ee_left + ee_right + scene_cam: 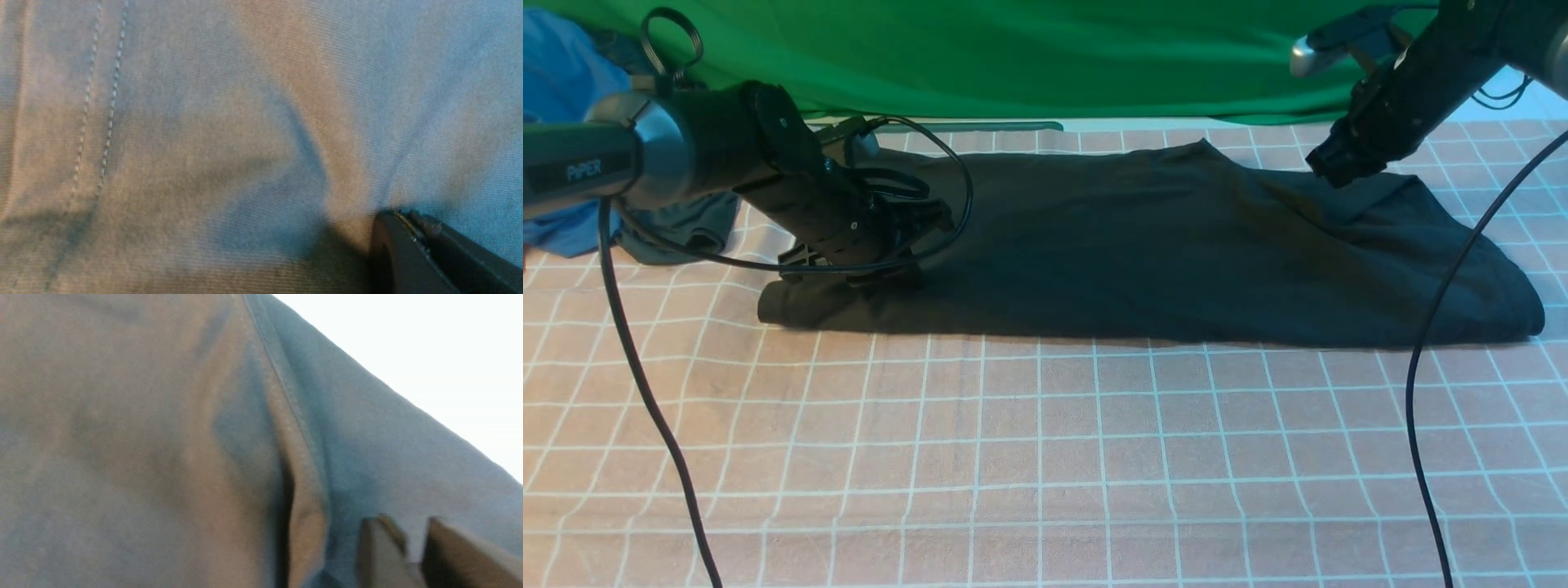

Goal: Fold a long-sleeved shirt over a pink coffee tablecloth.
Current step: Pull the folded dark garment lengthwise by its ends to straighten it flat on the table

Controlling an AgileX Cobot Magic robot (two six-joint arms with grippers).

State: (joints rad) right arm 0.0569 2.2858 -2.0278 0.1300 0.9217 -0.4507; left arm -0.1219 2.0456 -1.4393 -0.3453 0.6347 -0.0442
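Note:
The black long-sleeved shirt (1176,245) lies folded into a long band across the far half of the pink coffee tablecloth (1045,457). My left gripper (866,273) presses down on the shirt's left end. In the left wrist view its jaws (402,213) meet tightly, and the knit (204,122) puckers toward their tip. My right gripper (1339,171) is at the shirt's back right edge. In the right wrist view its fingertips (408,522) stand a little apart over the fabric (122,437), beside a raised seam fold (304,498).
A bright green cloth (1013,57) hangs along the back. A blue garment (556,82) and a dark grey-green garment (694,229) lie at the far left. Black cables (645,392) (1429,343) hang from both arms over the near tablecloth.

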